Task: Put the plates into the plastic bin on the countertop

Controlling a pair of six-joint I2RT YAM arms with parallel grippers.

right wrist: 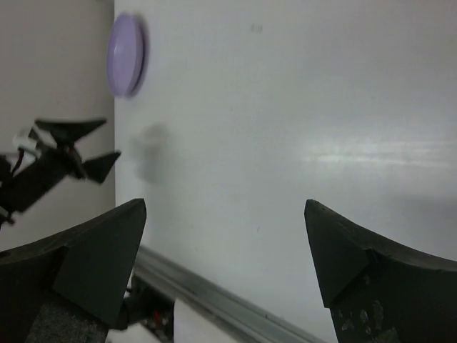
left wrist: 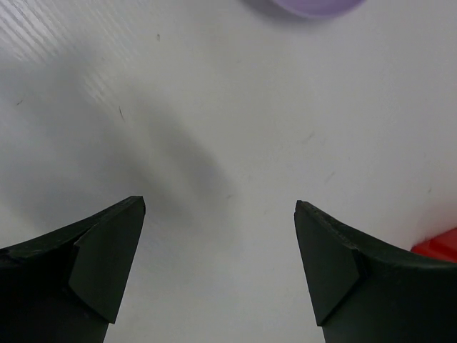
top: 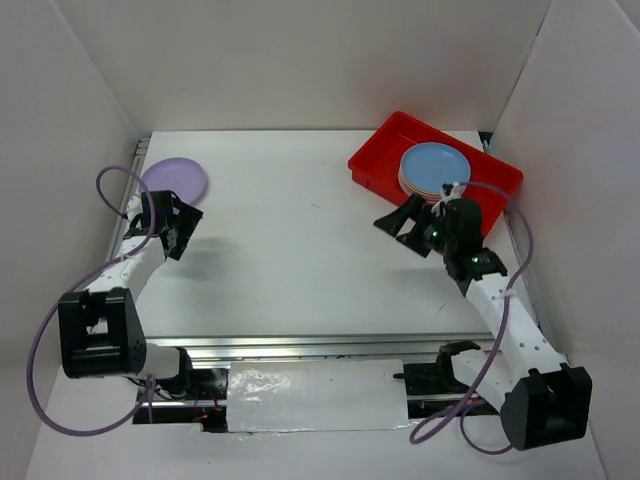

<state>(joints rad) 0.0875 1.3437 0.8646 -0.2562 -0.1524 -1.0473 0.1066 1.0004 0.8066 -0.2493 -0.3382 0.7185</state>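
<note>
Your left gripper (top: 185, 228), wide open and empty, is the nearer one: the lilac plate (top: 180, 177) lies just above it, upper left. The right gripper (top: 400, 228), likewise empty, sits beside the red bin (top: 380, 150).

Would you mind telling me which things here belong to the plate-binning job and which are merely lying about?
Job: lilac plate, alone on the countertop; stacked plates, blue on top, in the red bin.
Lying about: purple cables; metal rail; white walls.
</note>
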